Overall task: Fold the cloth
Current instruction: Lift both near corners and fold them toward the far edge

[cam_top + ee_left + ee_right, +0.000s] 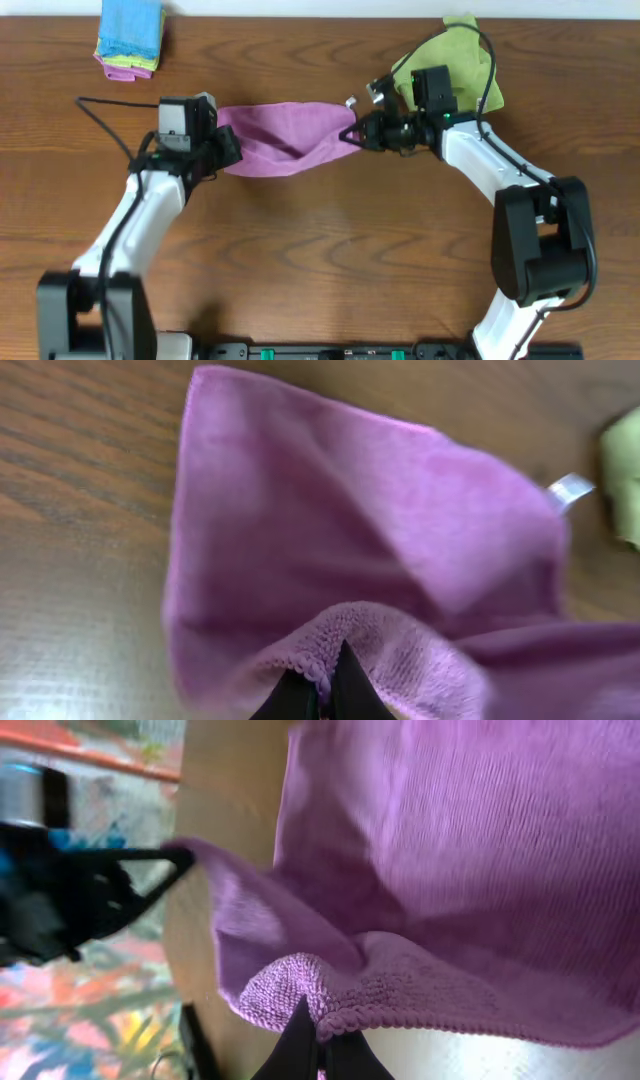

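cloth [280, 138] stretched betw. both jaws, long axis L–R, left gripper [228, 148] & right gripper [358, 133] each clamped on an end, tag [351, 101] by right jaws

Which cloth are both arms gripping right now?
The purple cloth, stretched between the left gripper and right gripper. The green cloth and the blue folded cloth are in neither gripper.

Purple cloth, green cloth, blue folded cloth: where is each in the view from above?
purple cloth [285, 140], overhead view, middle of its sagging fabric.
green cloth [452, 55], overhead view, bare upper part.
blue folded cloth [132, 25], overhead view, centre of its top layer.
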### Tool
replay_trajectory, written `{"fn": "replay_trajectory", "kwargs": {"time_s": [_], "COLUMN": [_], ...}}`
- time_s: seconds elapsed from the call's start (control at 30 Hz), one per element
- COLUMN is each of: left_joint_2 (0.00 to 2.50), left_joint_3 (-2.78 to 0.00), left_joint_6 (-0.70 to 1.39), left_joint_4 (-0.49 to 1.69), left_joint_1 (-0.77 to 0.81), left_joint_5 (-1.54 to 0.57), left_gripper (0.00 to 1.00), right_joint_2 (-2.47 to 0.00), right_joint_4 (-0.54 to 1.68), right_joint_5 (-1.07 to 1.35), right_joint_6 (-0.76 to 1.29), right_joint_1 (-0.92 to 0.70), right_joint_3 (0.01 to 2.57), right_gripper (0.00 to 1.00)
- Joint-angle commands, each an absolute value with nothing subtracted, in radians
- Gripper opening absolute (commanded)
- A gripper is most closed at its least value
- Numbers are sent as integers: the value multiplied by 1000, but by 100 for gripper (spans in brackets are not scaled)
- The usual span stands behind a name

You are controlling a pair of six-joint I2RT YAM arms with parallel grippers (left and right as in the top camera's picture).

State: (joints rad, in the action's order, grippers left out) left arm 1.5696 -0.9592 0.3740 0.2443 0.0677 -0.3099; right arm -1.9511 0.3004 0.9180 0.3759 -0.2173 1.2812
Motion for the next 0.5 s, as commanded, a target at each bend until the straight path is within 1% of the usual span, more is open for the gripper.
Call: {"fn": "replay_trajectory", "kwargs": {"time_s": [0.0,0.3,0.47], "left_joint_2": [1649,1880,1984], "left_joint_3": [-1034,-1308,-1423], "left_joint_6": [389,370,370], "left_joint_4": [231,266,268], "left_joint_1": [49,-44,-53], "left_joint_5": [-289,-350,-367], "left_gripper": [6,6,6], "right_joint_2": [-2017,-2220,-2351], "right_joint_4": [294,279,276], "right_joint_5": [867,871,872], "right_joint_6": [407,475,533], "right_joint_1": [-195,-181,-180], "right_joint_3": [1349,1586,1763], "right_gripper": [1,1,1]}}
